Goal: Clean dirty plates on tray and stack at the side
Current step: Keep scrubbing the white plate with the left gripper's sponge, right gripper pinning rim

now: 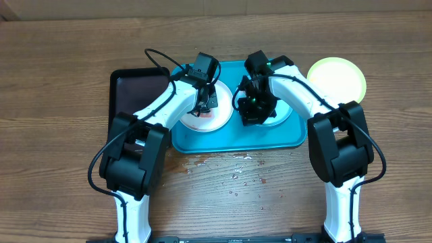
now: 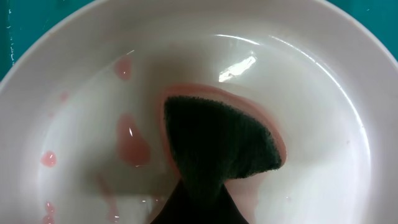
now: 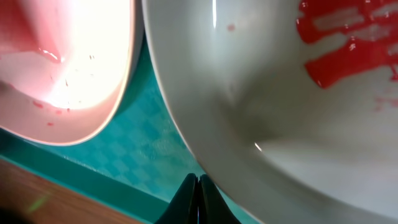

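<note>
The turquoise tray [image 1: 233,138] lay in the middle of the wooden table [image 1: 67,54], with a black tray [image 1: 131,84] just beside its left end. Two plates sat side by side on the turquoise tray. The white plate [image 2: 311,124] was on the left and the mint green plate [image 3: 280,124] on the right, their rims close together. The yellow-green plate [image 1: 336,77] stood off the tray on the table, near its far right corner. The left gripper [image 1: 204,101] hung over the white plate, pinched tight on a dark green sponge [image 2: 217,140] that pressed flat against the plate's floor, with pink watery smears around it. The right gripper [image 3: 198,183] was low over the mint green plate's near-left edge, its two fingertips drawn fully together just beside the rim. Whether they touched the rim could not be told. Red streaks marked the inside of that plate. Small droplets [image 1: 236,172] dotted the table in front of the tray.
</note>
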Available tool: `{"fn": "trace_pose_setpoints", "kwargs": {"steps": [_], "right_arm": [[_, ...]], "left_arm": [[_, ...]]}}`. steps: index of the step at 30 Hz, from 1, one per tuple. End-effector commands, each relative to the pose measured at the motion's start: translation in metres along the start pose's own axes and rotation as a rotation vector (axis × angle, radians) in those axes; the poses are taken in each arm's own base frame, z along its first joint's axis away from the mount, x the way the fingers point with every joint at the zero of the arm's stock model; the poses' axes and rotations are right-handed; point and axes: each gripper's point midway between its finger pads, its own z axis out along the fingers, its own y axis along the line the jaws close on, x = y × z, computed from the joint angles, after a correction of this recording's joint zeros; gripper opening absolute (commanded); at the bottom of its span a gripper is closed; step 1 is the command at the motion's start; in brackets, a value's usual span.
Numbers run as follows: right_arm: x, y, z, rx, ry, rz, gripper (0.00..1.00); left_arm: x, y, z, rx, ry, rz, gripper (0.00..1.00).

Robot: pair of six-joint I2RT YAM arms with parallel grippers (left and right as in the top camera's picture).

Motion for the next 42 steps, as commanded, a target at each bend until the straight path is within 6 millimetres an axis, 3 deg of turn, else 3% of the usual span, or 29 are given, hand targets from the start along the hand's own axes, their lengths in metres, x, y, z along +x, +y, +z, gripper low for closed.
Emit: {"fn": "trace_pose_setpoints", "kwargs": {"steps": [1,6,11,14,18,19,20,27,34,42], "right_arm": [[-0.004,0.004,-0.007,0.007,-0.041,-0.02,0.04],[-0.025,-0.011,-0.01,0.098,-0.134,0.007,0.04],[-0.046,-0.009,-0.014,0.087,-0.219,-0.007,0.04],[-0.046,-0.006,-0.014,0.072,-0.219,0.006,0.05],[-0.038,0.01,-0.012,-0.027,-0.177,0.002,0.34],[-0.038,0.013,-0.012,-0.044,-0.177,0.002,0.47],[-0.039,0.015,-0.012,-0.053,-0.18,0.005,0.5],[-0.048,0.01,-0.022,-0.102,-0.204,0.039,0.49],[-0.052,0.013,-0.026,-0.145,-0.216,0.055,0.41],[-0.056,0.019,-0.016,-0.024,-0.252,0.058,0.35]], "left_arm": [[0.012,0.012,0.013,-0.026,0.044,0.009,0.04],[0.012,0.012,0.013,-0.027,0.045,0.009,0.04],[0.014,0.013,0.013,-0.031,0.054,0.01,0.04],[0.015,0.014,0.013,-0.033,0.058,0.01,0.04],[0.017,0.015,0.013,-0.037,0.064,0.011,0.04],[0.017,0.015,0.013,-0.038,0.064,0.011,0.04],[0.017,0.015,0.013,-0.038,0.064,0.011,0.04],[0.018,0.015,0.013,-0.039,0.067,0.011,0.04],[0.018,0.015,0.013,-0.038,0.067,0.011,0.04],[0.019,0.012,0.013,-0.02,0.078,0.01,0.04]]}}
